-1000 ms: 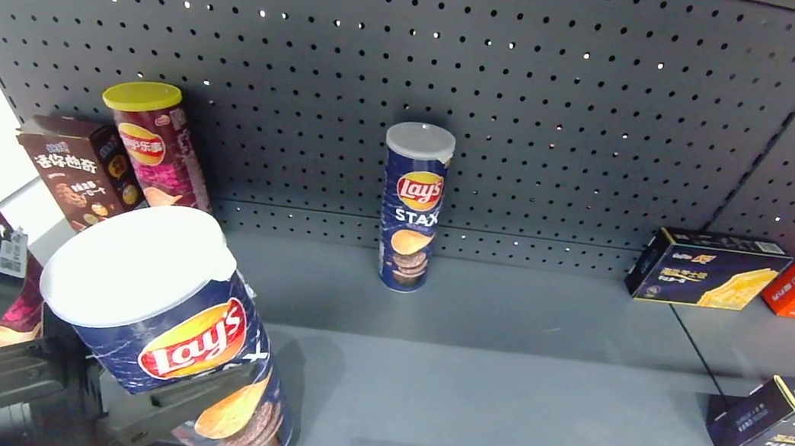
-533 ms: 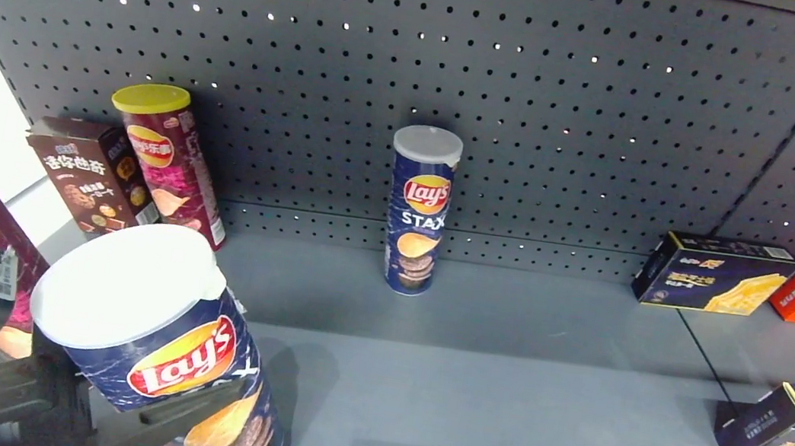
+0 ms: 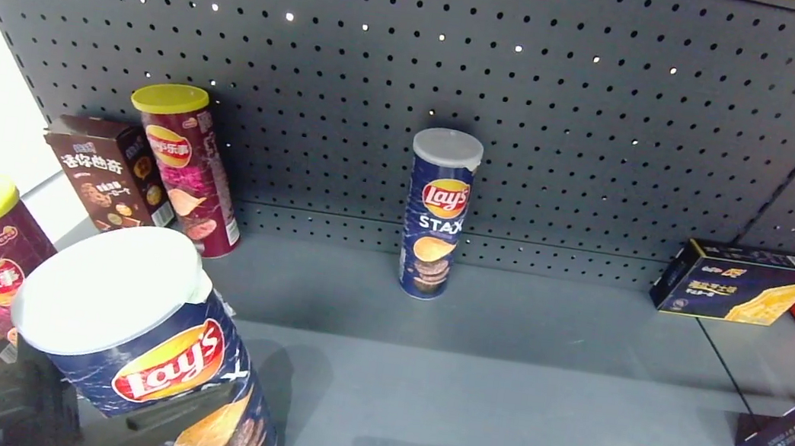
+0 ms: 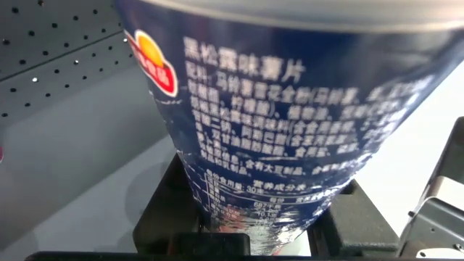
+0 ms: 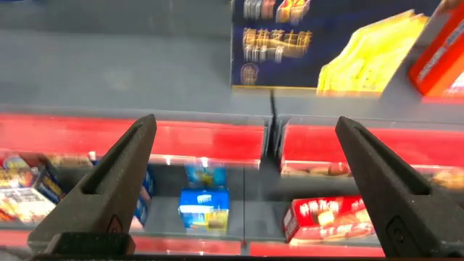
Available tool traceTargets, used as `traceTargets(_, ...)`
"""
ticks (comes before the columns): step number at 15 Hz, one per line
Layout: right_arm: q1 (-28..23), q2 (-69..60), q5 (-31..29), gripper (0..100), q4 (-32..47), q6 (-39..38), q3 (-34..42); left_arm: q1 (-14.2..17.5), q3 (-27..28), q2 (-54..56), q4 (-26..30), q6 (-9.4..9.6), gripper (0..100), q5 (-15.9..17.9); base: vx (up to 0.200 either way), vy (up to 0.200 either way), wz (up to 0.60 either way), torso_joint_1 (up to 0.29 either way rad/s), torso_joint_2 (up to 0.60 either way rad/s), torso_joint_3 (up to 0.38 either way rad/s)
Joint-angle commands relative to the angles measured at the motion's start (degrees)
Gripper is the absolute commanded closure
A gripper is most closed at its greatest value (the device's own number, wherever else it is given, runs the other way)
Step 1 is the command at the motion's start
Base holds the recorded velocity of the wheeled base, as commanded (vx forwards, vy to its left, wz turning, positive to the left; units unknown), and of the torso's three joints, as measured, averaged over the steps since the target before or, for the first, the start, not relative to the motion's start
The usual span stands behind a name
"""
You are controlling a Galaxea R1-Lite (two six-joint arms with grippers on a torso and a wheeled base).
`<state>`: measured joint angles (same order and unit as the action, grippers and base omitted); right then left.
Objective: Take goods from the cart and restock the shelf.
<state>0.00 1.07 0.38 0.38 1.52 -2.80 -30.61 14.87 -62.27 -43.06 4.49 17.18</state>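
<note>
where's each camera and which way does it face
Head view: on the head, looking forward and down at the shelf; left pincer low left, shut on a blue can.
Left wrist view: left wrist, facing that can close up, pincer clamping it, pegboard beyond.
Right wrist view: right wrist, facing the shelf's red edge and a dark blue box past the open right pincer.
Shared: head and left wrist views both show the held can.

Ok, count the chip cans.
4: held blue can in left pincer, standing blue can mid-back, tall maroon can back left, half-hidden maroon can at left edge. More may be hidden.
</note>
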Motion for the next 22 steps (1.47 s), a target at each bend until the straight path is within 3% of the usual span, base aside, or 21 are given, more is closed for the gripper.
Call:
traceTargets(1,1.3,18.0,3.7,0,3.0,0.1,-17.0,-0.1,0.0,0.1,0.0,-0.09,100,0.1,0.000,0.000,0.00,0.000,0.00,0.000)
traceTargets(3,3.3,23.4,11.5,0,1.5,0.9,-20.0,-0.1,-0.1,0.1,0.0,-0.09,100,0.1,0.000,0.000,0.00,0.000,0.00,0.000)
traceTargets(6,3.8,29.5,13.6,0,1.4,2.0,-20.6,-0.1,-0.1,0.7,0.0,-0.18,100,0.3,0.000,0.000,0.00,0.000,0.00,0.000)
traceTargets(10,12.1,44.6,18.3,0,1.1,1.6,-30.4,0.5,1.2,1.0,0.0,-0.27,100,0.0,0.000,0.000,0.00,0.000,0.00,0.000)
traceTargets(12,17.4,54.5,18.2,0,-5.9,1.5,-31.6,1.9,2.9,-0.6,0.0,-0.44,100,0.3,0.000,0.000,0.00,0.000,0.00,0.000)
traceTargets(14,18.5,61.3,18.3,0,-15.3,1.6,-31.6,2.6,4.5,-1.6,0.0,-0.79,100,0.4,0.000,0.000,0.00,0.000,0.00,0.000)
traceTargets(15,19.6,69.7,20.6,0,-26.9,1.6,-33.1,3.1,5.3,-2.7,0.0,-1.06,100,0.5,0.000,0.000,0.00,0.000,0.00,0.000)
traceTargets(18,21.4,78.1,23.6,0,-29.8,1.6,-37.5,3.1,4.7,-3.7,0.0,-1.06,100,0.7,0.000,0.000,0.00,0.000,0.00,0.000)
traceTargets(22,24.3,88.6,24.8,0,-30.1,2.9,-49.2,3.1,4.3,-3.6,0.0,-1.41,100,0.7,0.000,0.000,0.00,0.000,0.00,0.000)
